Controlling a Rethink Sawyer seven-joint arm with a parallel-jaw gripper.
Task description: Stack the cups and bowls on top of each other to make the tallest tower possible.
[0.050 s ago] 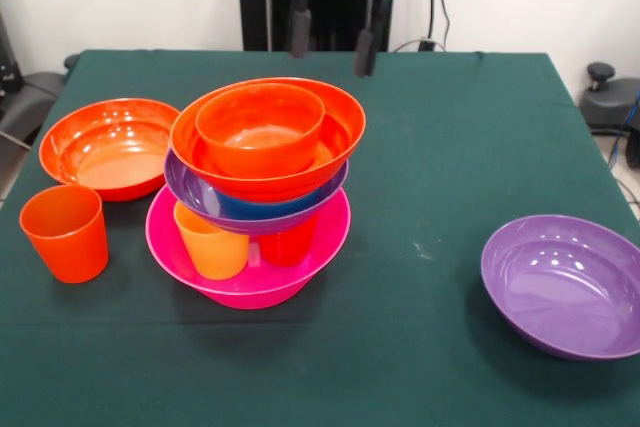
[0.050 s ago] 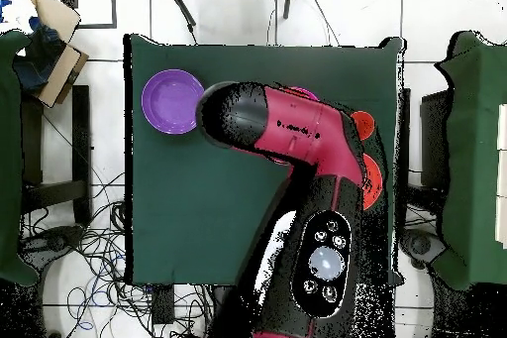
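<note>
I see my gripper (image 1: 328, 45) hanging empty, fingers spread, above the tower (image 1: 258, 192) left of centre on the green table (image 1: 440, 147). Apart from it sit a purple bowl (image 1: 563, 285), an orange bowl (image 1: 110, 147) and an orange cup (image 1: 65, 232). I read no labels anywhere.

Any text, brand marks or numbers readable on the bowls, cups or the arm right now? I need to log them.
None can be read in either view.
Glossy plastic bowls and ribbed plastic cups of the tower: plain, no print.
Red and black robot arm: round buttons show, no legible markings.
Grey plate above the pincer: blank, as far as it shows.
</note>
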